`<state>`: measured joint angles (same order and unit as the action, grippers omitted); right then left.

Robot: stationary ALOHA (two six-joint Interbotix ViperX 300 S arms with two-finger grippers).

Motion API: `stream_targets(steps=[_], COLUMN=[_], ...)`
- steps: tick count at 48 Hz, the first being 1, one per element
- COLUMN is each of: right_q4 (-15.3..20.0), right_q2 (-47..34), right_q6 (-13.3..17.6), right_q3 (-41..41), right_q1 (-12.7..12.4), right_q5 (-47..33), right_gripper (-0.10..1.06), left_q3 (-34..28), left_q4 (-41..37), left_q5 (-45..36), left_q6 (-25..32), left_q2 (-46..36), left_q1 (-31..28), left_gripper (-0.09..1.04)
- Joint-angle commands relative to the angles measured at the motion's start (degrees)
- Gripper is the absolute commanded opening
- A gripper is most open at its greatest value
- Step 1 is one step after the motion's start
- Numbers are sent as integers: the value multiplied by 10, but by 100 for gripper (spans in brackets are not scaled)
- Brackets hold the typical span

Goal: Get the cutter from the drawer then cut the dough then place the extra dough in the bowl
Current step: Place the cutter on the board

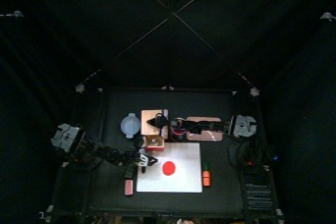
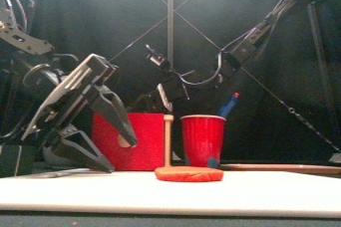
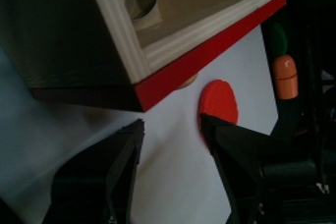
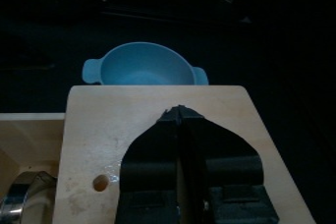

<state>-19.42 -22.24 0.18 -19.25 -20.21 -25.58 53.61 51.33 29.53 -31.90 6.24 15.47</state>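
The pale wooden box (image 1: 155,122) stands at the back of the table, its red drawer front (image 2: 131,141) facing forward. A flat red dough disc (image 1: 170,167) lies on the white cutting board (image 1: 184,184). My left gripper (image 3: 171,130) is open, just in front of the red drawer front and beside the dough (image 3: 218,103), holding nothing. My right gripper (image 4: 178,115) is shut with its tips on the box's top (image 4: 92,130). A metal rim that may be the cutter (image 4: 14,203) shows at the box's side. The blue-grey bowl (image 4: 141,68) sits left of the box.
A red cup (image 2: 202,139) with a blue toy knife (image 2: 229,105) stands right of the box. An orange toy (image 1: 206,177) lies on the board's right edge, a pink one (image 1: 128,184) off its left edge. A pink tray (image 1: 201,126) lies under the right arm.
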Motion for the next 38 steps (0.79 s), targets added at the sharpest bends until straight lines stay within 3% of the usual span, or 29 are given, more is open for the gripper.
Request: stream_targets(steps=[1,24,38], right_q4=[-1,5,58], right_q2=[1,12,75], right_q6=[-2,10,10], right_q3=[-2,3,0], right_q1=[-4,0,43], right_q5=[9,12,62], right_gripper=[-7,-7,-7], left_q3=[3,104,144], left_q4=[-8,-105,-256], left_q5=[9,4,19], left_q6=[3,4,53], left_q2=[-25,-205,-305], left_q1=[-1,3,-18], left_gripper=[88,87,86])
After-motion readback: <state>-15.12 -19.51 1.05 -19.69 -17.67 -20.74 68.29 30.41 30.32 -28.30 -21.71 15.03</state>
